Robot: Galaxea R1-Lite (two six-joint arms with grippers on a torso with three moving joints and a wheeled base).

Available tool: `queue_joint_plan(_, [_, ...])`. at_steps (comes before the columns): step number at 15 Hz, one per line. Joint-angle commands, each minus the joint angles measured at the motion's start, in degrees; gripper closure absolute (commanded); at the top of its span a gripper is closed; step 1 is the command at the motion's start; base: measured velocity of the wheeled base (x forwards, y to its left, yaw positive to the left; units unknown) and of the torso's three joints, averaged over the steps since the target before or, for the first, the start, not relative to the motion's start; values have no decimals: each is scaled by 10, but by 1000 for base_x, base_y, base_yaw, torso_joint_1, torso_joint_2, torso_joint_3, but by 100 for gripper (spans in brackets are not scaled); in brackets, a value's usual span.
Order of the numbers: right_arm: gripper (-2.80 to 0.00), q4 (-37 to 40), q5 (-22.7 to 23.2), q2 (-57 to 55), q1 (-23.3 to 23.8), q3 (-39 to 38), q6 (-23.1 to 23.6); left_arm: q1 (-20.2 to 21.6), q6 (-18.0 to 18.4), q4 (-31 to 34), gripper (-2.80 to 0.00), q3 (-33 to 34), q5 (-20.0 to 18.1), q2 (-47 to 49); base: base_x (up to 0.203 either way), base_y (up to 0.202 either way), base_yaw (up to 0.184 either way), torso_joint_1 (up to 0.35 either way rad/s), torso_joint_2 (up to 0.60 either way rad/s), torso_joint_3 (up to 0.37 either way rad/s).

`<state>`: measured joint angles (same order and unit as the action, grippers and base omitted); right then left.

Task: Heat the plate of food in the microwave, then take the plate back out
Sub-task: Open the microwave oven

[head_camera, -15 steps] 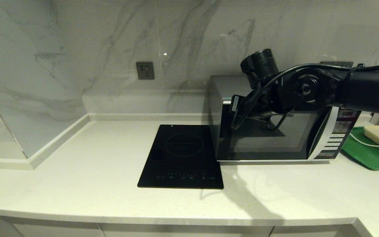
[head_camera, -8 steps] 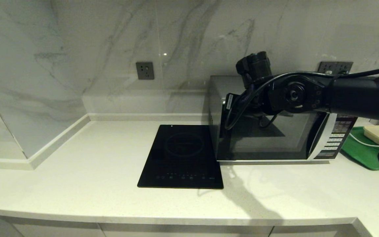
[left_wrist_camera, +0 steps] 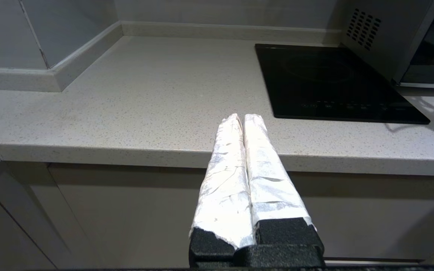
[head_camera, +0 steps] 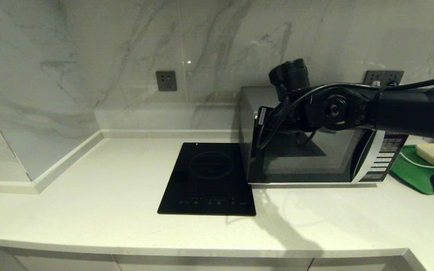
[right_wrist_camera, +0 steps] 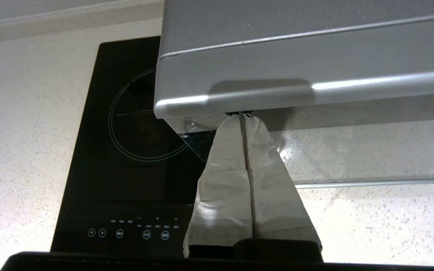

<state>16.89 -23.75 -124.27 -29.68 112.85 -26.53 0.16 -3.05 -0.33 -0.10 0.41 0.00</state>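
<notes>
The microwave (head_camera: 307, 150) stands on the bench (head_camera: 89, 210) against the marble wall, just beside the black cooktop (head_camera: 209, 178), and its dark glass door looks shut in the head view. The plate of food is not visible in any view.

The right arm reaches across the front of the microwave at the height of the door's upper part. In the right wrist view the right claw (right_wrist_camera: 242, 116) has its 2 wrapped fingers (right_wrist_camera: 224, 169) pressed together, and the tips touch the underside of the silver edge at the top left corner of the door.

The left claw (left_wrist_camera: 243, 118) hangs in front of the bench edge, well apart from the microwave, with both fingers pressed together and nothing between them.

A green tray (head_camera: 416, 175) lies to the right of the microwave.
</notes>
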Motion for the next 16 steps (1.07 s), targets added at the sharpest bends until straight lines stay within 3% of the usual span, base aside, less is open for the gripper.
queue_joint_plan(1, [0, -35, -4, -11, 1, 1, 3, 0, 0, 0, 0, 0, 0, 0, 0, 0, 0, 0, 0, 0])
queue_joint_plan(6, [0, -46, -16, -8, 1, -6, 0, 0, 0, 0, 0, 0, 0, 0, 0, 0, 0, 0, 0, 0])
queue_joint_plan(10, [0, -2, -3, 85, -4, -54, -9, 0, 0, 0, 0, 0, 0, 0, 0, 0, 0, 0, 0, 0])
queue_joint_plan(14, [0, 30, 32, 246, 13, -178, -88, 0, 0, 0, 0, 0, 1, 0, 0, 0, 0, 0, 0, 0])
queue_joint_plan(16, [0, 34, 83, 311, 94, -265, -151, 0, 0, 0, 0, 0, 0, 0, 0, 0, 0, 0, 0, 0])
